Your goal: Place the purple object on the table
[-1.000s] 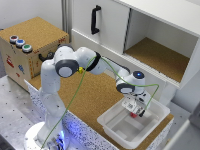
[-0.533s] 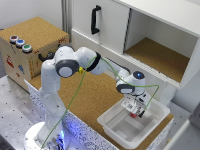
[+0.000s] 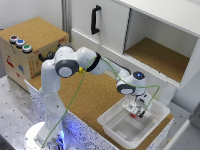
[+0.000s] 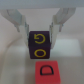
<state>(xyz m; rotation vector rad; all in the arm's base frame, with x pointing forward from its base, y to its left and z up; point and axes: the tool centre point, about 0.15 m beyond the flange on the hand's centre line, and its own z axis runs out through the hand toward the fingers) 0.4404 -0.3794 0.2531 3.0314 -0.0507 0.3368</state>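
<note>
Two blocks in the wrist view: one purple block (image 4: 39,43) marked in yellow, one red block (image 4: 47,71) marked "D". Purple block pinched between the two fingers of the single gripper (image 4: 39,31), jaws narrowed onto its sides. Held inside one white bin (image 3: 116,127) on the table (image 3: 92,97). Three coloured buttons (image 3: 19,43) atop one box (image 3: 30,45).

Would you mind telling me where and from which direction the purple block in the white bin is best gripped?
Grip the purple block across its two flat side faces, coming straight down from above. The tool already straddles it that way, one finger on each side. The red block close beside it leaves the other sides less free.
</note>
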